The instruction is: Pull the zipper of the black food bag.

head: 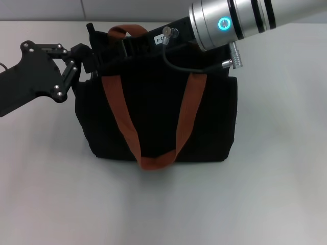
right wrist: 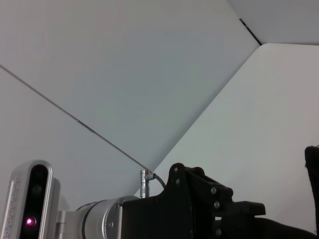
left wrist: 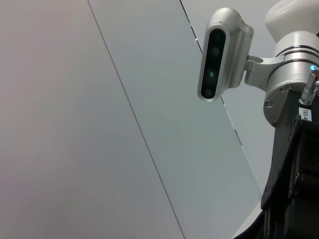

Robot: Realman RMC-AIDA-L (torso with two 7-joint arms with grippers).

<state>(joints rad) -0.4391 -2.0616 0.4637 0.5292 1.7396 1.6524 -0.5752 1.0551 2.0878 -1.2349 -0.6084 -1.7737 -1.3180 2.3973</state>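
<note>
The left hand (head: 86,60) presses against the far left top corner of the black food bag (head: 158,120); its fingers are closed on it. The right hand is hidden behind its own arm over the bag's far top edge. The bag stands mid-counter (head: 276,168); its zipper is hidden.

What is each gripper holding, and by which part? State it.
The left gripper holds the bag by its top left corner; the right gripper is over its top, and whether it holds anything cannot be told. The zipper is hidden.
</note>
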